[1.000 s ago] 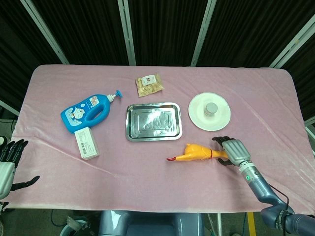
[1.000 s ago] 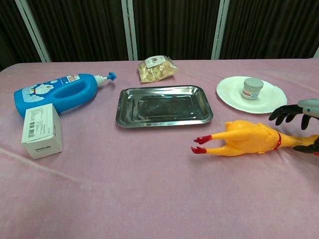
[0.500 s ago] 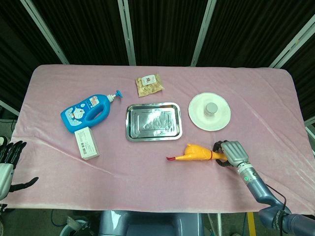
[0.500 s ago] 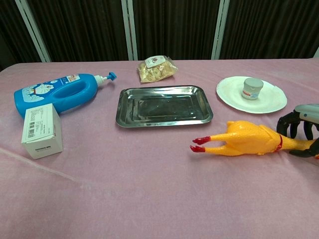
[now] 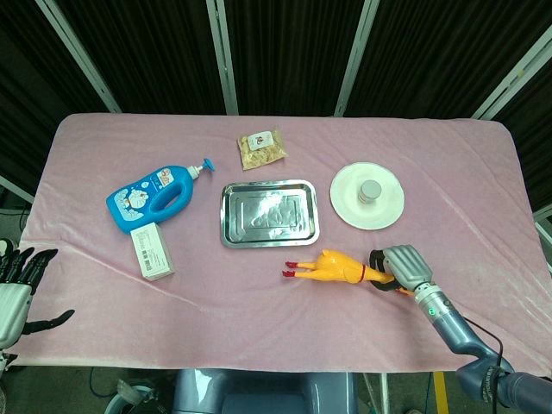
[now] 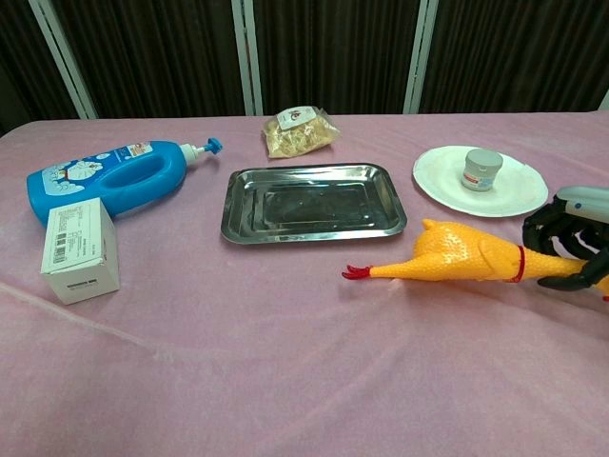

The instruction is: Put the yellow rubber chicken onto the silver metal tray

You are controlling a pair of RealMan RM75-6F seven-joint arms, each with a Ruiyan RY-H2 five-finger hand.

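Right hand [image 6: 569, 249] grips yellow rubber chicken [image 6: 466, 257] at neck, beside silver metal tray [image 6: 313, 201]; left hand [image 5: 15, 289] released.

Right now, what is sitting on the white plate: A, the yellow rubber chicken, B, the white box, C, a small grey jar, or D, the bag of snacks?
C: a small grey jar stands on the white plate, while the yellow rubber chicken lies on the pink cloth nearer the camera, its neck held by the right hand.
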